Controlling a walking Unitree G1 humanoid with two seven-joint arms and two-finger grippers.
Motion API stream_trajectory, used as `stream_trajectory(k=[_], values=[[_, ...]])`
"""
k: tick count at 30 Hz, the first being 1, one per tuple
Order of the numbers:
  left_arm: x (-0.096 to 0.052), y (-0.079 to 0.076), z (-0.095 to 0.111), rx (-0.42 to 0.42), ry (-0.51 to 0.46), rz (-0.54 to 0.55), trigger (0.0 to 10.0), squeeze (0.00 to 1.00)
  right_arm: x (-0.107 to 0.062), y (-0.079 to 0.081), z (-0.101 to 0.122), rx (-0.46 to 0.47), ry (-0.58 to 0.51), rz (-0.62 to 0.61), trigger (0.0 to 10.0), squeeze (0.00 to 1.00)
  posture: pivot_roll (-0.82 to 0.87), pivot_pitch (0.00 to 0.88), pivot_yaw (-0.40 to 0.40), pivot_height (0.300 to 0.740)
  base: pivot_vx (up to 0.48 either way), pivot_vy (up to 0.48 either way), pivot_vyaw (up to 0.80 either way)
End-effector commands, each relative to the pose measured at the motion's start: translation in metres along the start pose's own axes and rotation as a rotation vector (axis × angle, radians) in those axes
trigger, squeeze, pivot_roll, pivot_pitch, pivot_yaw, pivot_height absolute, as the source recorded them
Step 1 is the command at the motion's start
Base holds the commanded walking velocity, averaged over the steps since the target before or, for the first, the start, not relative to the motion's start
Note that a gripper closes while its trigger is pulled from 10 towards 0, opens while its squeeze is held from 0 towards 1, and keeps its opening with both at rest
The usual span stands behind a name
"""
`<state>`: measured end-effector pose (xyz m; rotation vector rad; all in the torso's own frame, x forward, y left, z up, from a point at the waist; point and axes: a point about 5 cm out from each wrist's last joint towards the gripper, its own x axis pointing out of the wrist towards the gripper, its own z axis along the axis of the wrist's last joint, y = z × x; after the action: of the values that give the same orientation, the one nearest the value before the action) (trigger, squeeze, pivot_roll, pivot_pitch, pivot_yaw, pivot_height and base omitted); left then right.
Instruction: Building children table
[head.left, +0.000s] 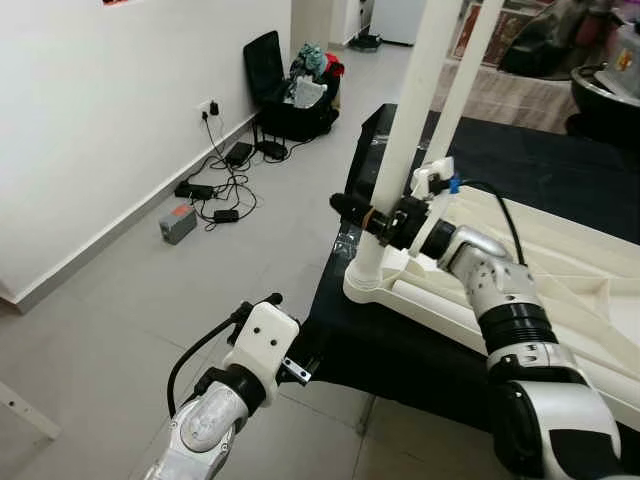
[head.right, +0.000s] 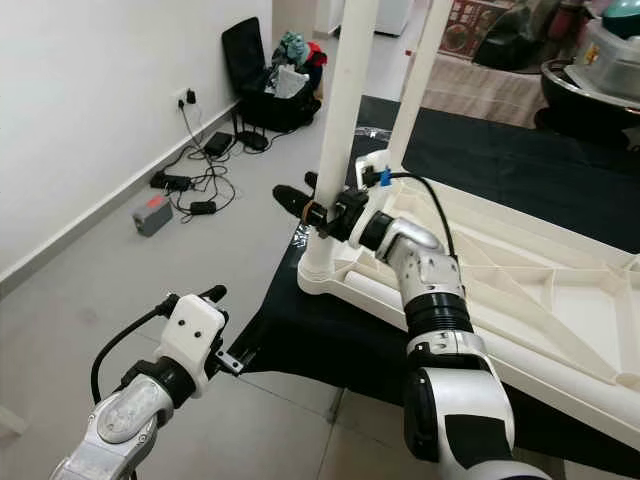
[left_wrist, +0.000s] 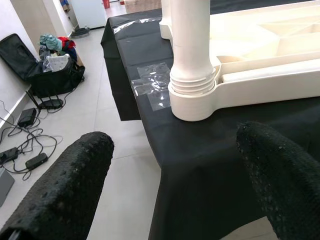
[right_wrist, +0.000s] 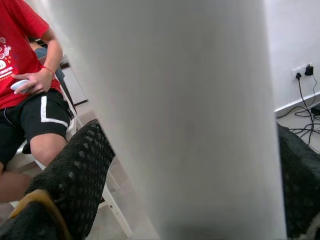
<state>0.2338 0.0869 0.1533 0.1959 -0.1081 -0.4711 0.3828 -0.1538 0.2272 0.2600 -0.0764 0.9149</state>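
Observation:
A white plastic children's table (head.left: 560, 260) lies upside down on a surface covered with black cloth (head.left: 350, 340). Two white legs stand upright in its corners: the near-left corner leg (head.left: 415, 110) and a second leg (head.left: 470, 60) behind it. My right gripper (head.left: 362, 215) is shut on the near leg just above its socket (left_wrist: 192, 95), one black finger (right_wrist: 75, 175) on each side of it. My left gripper (left_wrist: 172, 175) hangs low in front of the cloth's edge, facing that socket, open with nothing between its fingers (left_wrist: 65, 190).
Cables and power adapters (head.left: 215, 185) lie on the tiled floor by the white wall, with a grey box (head.left: 178, 222) and an open black suitcase (head.left: 290, 90) of clothes. Clear tape (left_wrist: 152, 85) sticks to the cloth. A seated person (right_wrist: 30, 100) in a red shirt shows in the right wrist view.

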Motion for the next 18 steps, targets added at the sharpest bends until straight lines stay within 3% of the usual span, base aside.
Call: stream_trajectory(k=[1, 5, 7, 10, 16, 17, 18], values=[[-0.001, -0.003, -0.004, 0.000, 0.015, -0.015, 10.0, 0.00, 0.000, 0.012, -0.002, -0.001, -0.043, 0.110, 10.0, 0.00, 0.12, 0.098, -0.058, 0.740, 0.000, 0.000, 0.00], [-0.001, -0.003, -0.004, 0.000, 0.015, -0.017, 10.0, 0.00, 0.000, 0.014, -0.001, 0.003, -0.051, 0.152, 10.0, 0.00, 0.13, 0.096, -0.060, 0.740, 0.000, 0.000, 0.00], [0.000, -0.003, -0.005, 0.000, 0.015, -0.020, 10.0, 0.00, 0.000, 0.018, 0.007, -0.011, -0.057, 0.280, 10.0, 0.00, 0.12, 0.099, -0.063, 0.740, 0.000, 0.000, 0.00], [0.000, -0.004, -0.004, 0.001, 0.014, -0.020, 10.0, 0.00, 0.001, 0.022, 0.011, -0.027, -0.043, 0.374, 10.0, 0.00, 0.13, 0.099, -0.065, 0.740, 0.000, 0.000, 0.00], [0.000, -0.004, -0.004, 0.001, 0.015, -0.016, 10.0, 0.00, 0.011, 0.022, 0.011, -0.048, -0.027, 0.367, 10.0, 0.00, 0.14, 0.102, -0.070, 0.740, 0.000, 0.000, 0.00], [0.000, -0.004, -0.004, 0.001, 0.014, -0.015, 10.0, 0.00, 0.015, 0.022, 0.010, -0.066, -0.019, 0.341, 5.1, 0.00, 0.14, 0.102, -0.069, 0.740, 0.000, 0.000, 0.00], [0.000, -0.004, -0.004, 0.001, 0.014, -0.015, 10.0, 0.00, 0.015, 0.022, 0.010, -0.066, -0.019, 0.341, 5.1, 0.00, 0.14, 0.102, -0.069, 0.740, 0.000, 0.000, 0.00]])
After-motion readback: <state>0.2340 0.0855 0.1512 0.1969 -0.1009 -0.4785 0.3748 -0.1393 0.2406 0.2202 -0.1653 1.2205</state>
